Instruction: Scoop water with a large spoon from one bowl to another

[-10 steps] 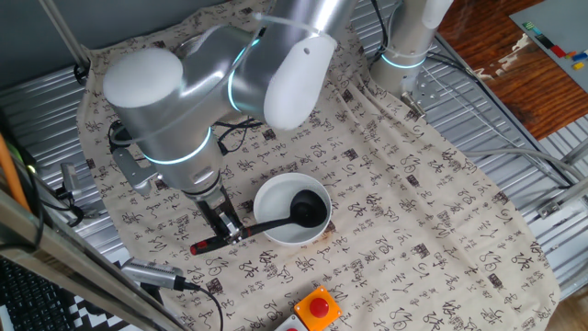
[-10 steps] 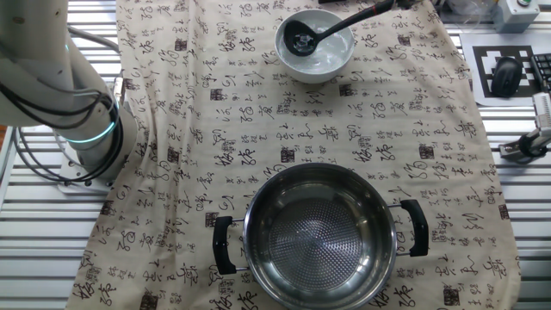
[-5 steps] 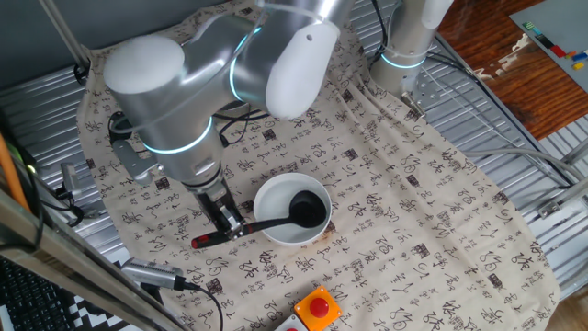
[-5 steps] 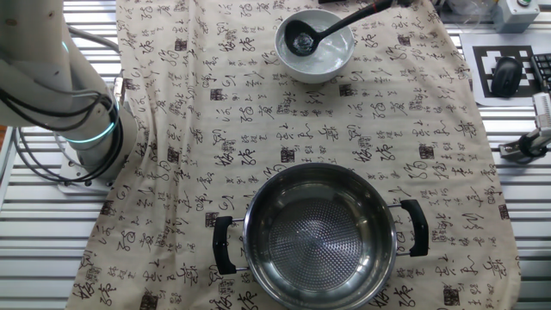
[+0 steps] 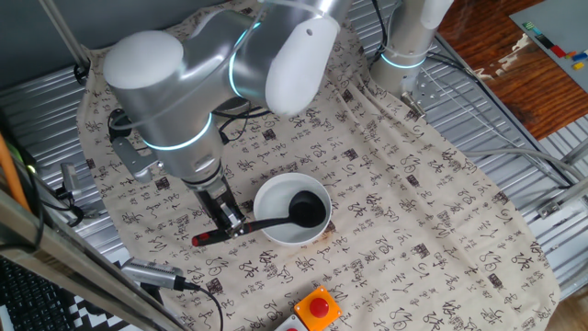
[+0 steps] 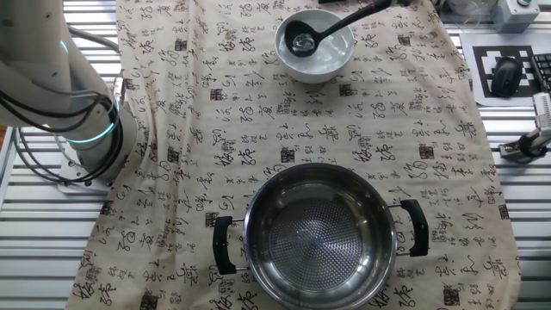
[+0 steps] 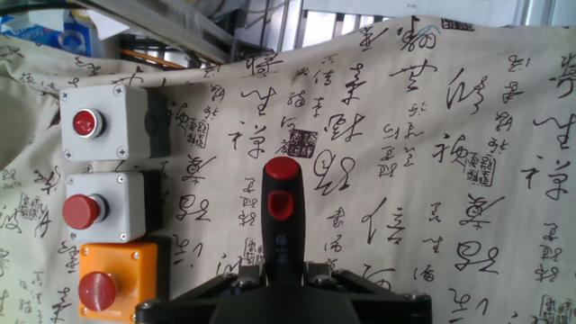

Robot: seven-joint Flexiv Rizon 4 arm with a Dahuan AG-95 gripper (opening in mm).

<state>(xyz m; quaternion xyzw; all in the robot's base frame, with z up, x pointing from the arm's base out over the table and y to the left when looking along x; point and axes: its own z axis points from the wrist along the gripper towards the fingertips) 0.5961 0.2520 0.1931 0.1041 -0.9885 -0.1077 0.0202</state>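
The large spoon (image 5: 276, 218) sits with its cup down in the white bowl (image 5: 266, 200), probably to fill with water. The hand (image 5: 230, 223) is clamped on its handle near the red tip. One steel bowl (image 6: 314, 232) waits well apart across the worktop (image 6: 215, 129). Three button boxes (image 7: 108, 216) lie nearby.

A beige calligraphy-printed cloth (image 6: 284, 138) drapes the ribbed metal tabletop (image 5: 487, 129); reddish wooden flooring (image 5: 501, 69) shows at two o'clock.
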